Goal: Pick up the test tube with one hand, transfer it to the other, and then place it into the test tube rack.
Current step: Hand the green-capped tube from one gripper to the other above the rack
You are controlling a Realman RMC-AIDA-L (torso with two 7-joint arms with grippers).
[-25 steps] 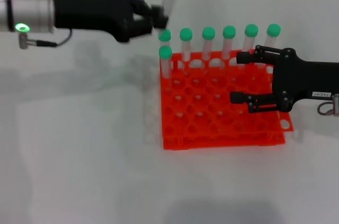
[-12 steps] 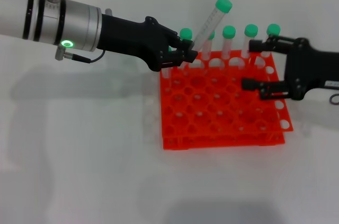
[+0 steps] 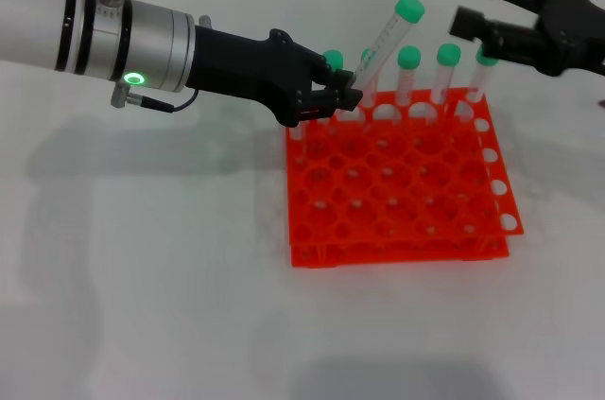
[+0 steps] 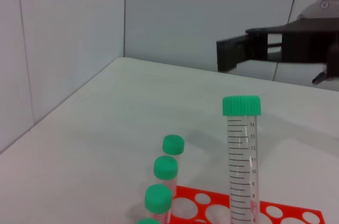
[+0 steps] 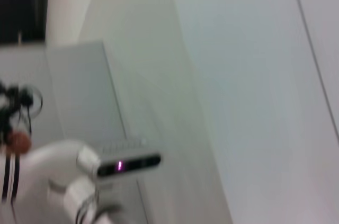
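Note:
My left gripper (image 3: 344,95), on the green-ringed arm, is shut on the lower end of the test tube (image 3: 383,45). It holds the tube tilted, green cap up and to the right, above the back left of the orange rack (image 3: 397,230). In the left wrist view the tube (image 4: 241,160) stands upright with its graduation marks showing. My right gripper (image 3: 478,3) is open, in the air behind the rack's back right corner, to the right of the tube's cap and apart from it. It also shows in the left wrist view (image 4: 233,54), beyond the tube.
Several green-capped tubes (image 3: 408,78) stand in the rack's back row and also show in the left wrist view (image 4: 166,168). The rack's front rows are open holes. White tabletop lies left and in front. The right wrist view shows only wall and robot body.
My right gripper has lifted off the rack's right side and moved up and back to the far right. My left gripper brought the tube over the rack and has since barely moved.

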